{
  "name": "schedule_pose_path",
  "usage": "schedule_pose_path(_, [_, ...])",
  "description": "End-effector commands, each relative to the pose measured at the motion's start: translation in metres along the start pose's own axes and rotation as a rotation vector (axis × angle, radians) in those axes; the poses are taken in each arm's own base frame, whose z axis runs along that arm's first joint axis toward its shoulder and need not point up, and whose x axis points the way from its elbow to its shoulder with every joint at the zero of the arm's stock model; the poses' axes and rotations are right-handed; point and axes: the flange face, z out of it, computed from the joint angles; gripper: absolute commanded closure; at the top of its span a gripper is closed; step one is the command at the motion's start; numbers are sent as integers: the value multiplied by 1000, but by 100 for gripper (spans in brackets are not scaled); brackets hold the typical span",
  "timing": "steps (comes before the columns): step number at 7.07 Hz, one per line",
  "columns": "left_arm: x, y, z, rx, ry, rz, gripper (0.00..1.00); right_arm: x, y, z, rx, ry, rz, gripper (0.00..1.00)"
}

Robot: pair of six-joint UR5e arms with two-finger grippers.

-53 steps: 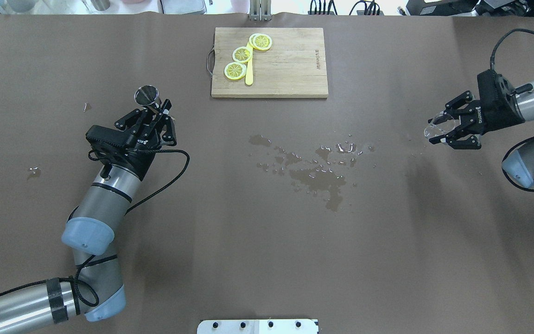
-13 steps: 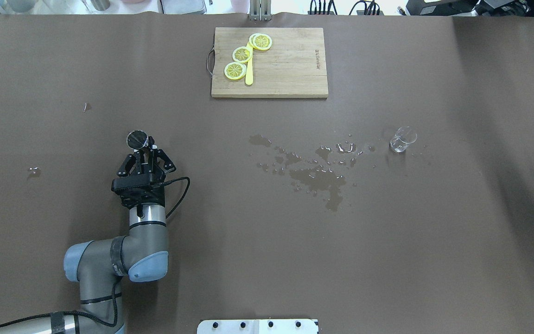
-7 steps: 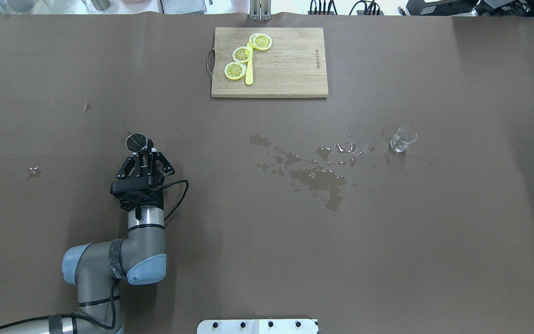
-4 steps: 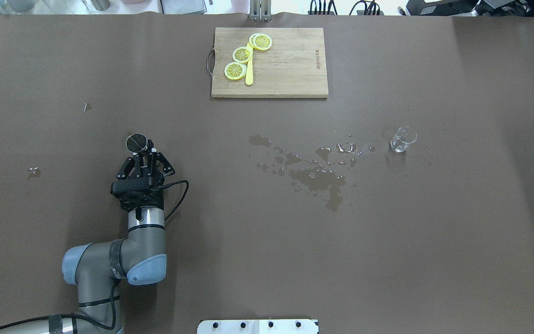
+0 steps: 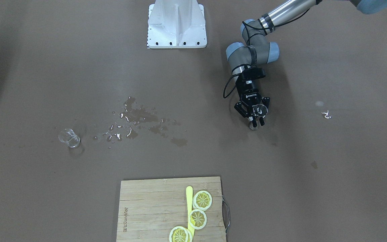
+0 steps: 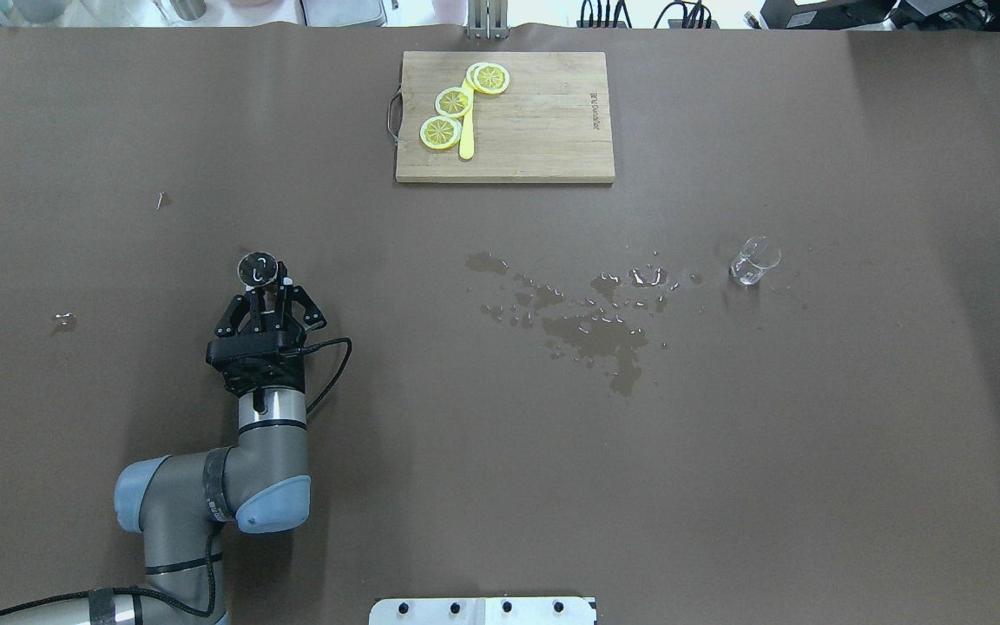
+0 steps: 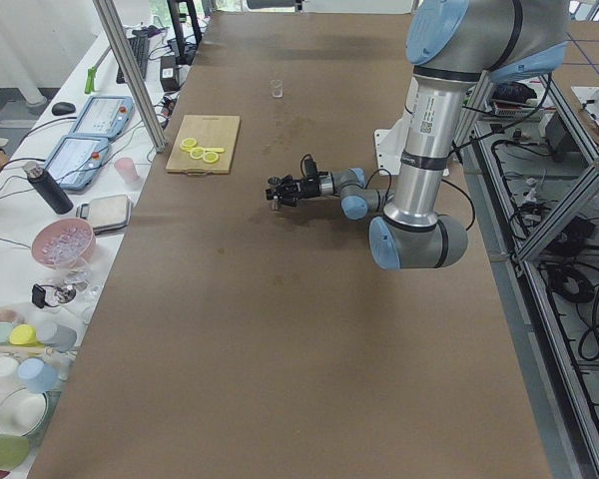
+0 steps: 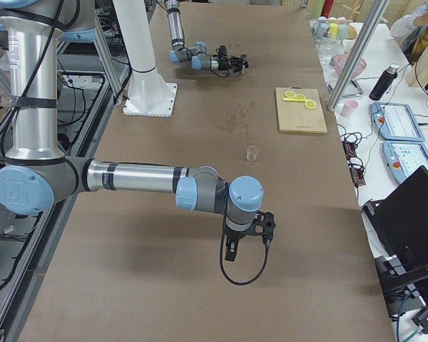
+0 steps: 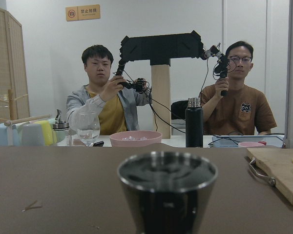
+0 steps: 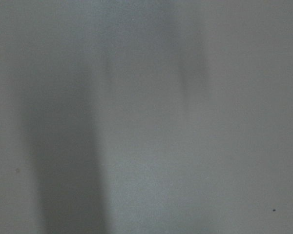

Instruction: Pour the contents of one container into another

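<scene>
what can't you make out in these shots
- Right gripper: only in the exterior right view, wide open there; its wrist view is all blur.
- Cup: inside dark in the left wrist view, fill level unclear.
- Beaker: too small overhead to show any liquid.

Set the glass beaker [image 6: 754, 260] down upright at right and pulled the right gripper [image 8: 260, 228] away, out of the overhead view. Drew the left gripper [image 6: 274, 286] nearer, lowering the metal cup [image 6: 258, 269] in its grip.
</scene>
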Motion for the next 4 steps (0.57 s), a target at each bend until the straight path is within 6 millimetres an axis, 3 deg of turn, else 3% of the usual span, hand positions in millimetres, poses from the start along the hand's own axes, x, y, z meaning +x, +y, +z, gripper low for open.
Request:
schedule_pose_path(1, [0, -1, 0, 0, 0, 1, 57, 0, 0, -1, 2, 0, -1, 0])
schedule_pose_path(4, [-2, 0, 0, 0, 0, 3, 56, -1, 1, -2, 4, -1, -3, 0])
